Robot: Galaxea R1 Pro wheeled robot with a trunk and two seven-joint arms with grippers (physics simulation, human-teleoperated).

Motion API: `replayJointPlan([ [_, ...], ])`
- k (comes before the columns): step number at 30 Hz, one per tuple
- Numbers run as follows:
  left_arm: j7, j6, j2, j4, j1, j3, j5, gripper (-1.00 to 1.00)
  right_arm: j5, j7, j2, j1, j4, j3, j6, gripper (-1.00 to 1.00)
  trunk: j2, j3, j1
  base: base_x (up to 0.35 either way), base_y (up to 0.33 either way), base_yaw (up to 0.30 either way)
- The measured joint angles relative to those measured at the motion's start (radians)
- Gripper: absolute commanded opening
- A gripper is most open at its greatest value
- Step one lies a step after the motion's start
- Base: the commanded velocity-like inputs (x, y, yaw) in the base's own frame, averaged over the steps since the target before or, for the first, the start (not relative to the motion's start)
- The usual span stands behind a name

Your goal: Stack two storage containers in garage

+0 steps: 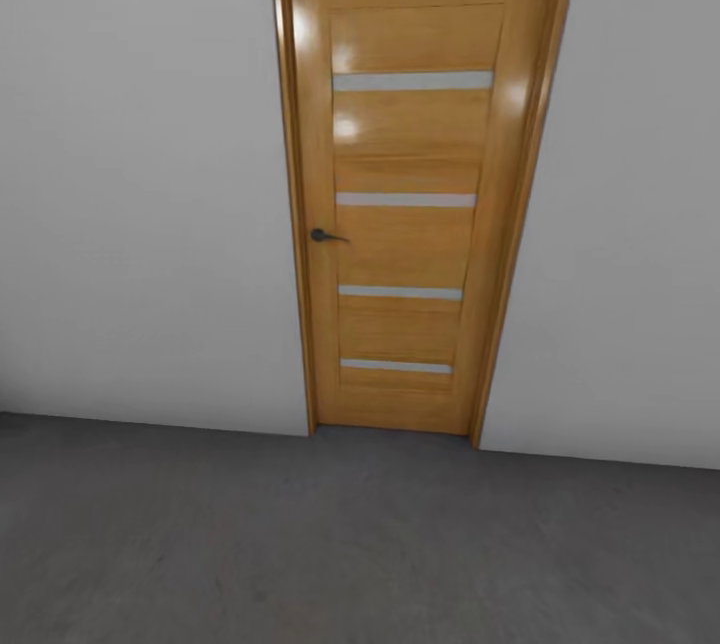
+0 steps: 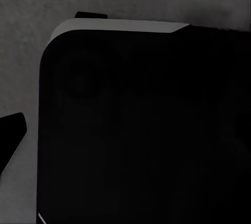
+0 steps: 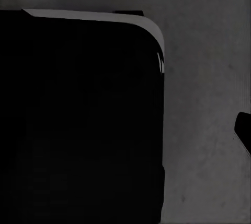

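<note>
Where concrete floor [image 1: 300, 544] meets wall, closed wooden door [image 1: 405, 194]; wrist views murky.

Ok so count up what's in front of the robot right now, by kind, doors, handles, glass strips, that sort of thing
Wooden door: 1
Dark door handle: 1
Frosted glass strips in the door: 4
Pale wall: 1
Grey concrete floor: 1
Orange-red bins: 0
Total: 8

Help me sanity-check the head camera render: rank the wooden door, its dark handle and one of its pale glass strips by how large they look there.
1. Wooden door, by far the largest.
2. Glass strip.
3. Handle, smallest.
All sit on the same door, so nearness hardly skews the order.
</note>
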Motion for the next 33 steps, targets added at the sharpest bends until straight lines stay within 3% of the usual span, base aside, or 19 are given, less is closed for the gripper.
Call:
replayJointPlan([
  [17, 0.000, 0.000, 0.000, 0.000, 0.000, 0.000, 0.000, 1.00, 0.000, 0.000, 0.000, 0.000, 0.000, 0.001, 0.002, 1.00, 0.000, 0.000, 0.000, 0.327, -0.044, 0.000],
  [33, 0.000, -0.001, 0.000, -0.001, 0.000, 0.000, 0.000, 1.00, 0.000, 0.000, 0.000, 0.000, 0.000, 0.001, 0.001, 1.00, 0.000, 0.000, 0.000, 0.292, -0.152, 0.000],
])
